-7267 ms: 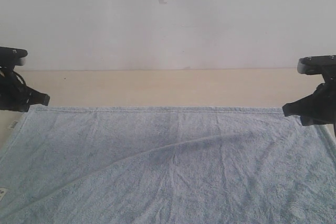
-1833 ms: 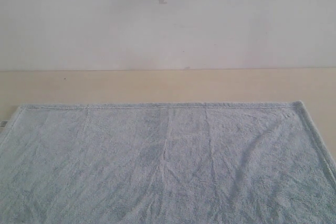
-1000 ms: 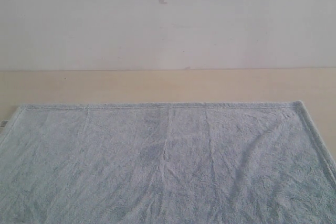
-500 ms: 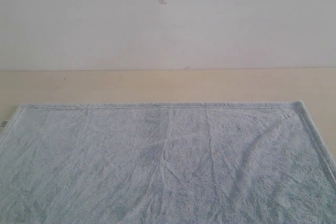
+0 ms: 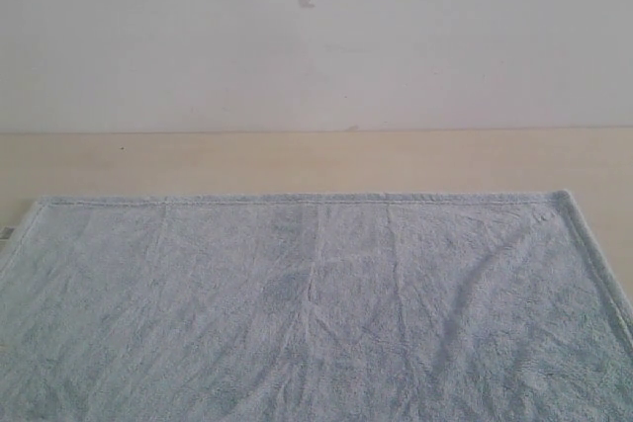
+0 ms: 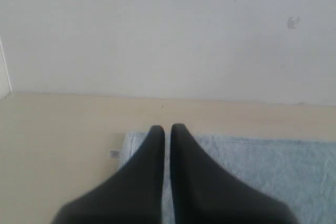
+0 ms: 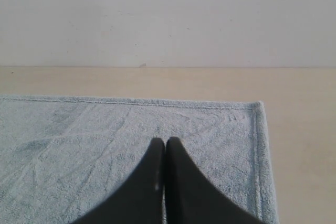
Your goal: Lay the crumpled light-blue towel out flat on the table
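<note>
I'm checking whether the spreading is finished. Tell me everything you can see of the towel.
The towel is pale light-blue fluffy terry cloth with a stitched hem along its far and right edges. It lies spread flat on the beige table, far corners squared, with only faint creases. A small white label pokes out at its left edge in the exterior view. Its near part runs out of view.

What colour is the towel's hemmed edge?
Pale light blue, matching the rest of the towel; clearest in the right wrist view.
</note>
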Action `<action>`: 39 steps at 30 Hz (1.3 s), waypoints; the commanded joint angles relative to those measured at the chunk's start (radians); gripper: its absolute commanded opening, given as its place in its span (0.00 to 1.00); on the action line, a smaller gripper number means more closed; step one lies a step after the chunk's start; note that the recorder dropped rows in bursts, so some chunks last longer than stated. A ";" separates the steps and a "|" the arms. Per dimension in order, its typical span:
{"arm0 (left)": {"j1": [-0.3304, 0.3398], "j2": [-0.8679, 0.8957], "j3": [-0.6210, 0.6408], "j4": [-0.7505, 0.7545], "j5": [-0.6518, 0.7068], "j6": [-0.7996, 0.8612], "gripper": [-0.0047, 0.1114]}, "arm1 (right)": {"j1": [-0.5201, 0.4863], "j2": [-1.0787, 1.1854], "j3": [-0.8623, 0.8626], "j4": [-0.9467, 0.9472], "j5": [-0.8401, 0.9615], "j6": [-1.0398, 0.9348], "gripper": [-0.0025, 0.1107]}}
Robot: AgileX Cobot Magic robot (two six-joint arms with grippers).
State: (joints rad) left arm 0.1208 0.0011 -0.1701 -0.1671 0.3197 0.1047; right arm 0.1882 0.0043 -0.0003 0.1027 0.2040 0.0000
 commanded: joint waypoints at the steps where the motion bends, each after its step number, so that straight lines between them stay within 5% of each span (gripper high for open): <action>1: -0.003 -0.001 0.170 0.006 -0.020 0.141 0.08 | 0.002 -0.004 0.000 -0.008 0.002 0.000 0.02; 11: -0.055 -0.001 0.170 0.007 -0.044 0.188 0.08 | 0.002 -0.004 0.000 -0.008 0.002 0.000 0.02; 39: -0.055 -0.001 0.170 0.052 -0.057 0.188 0.08 | 0.002 -0.004 0.000 -0.008 0.002 0.000 0.02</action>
State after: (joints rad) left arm 0.0708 0.0011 -0.0032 -0.1203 0.2779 0.2845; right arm 0.1882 0.0043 -0.0003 0.1005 0.2059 0.0000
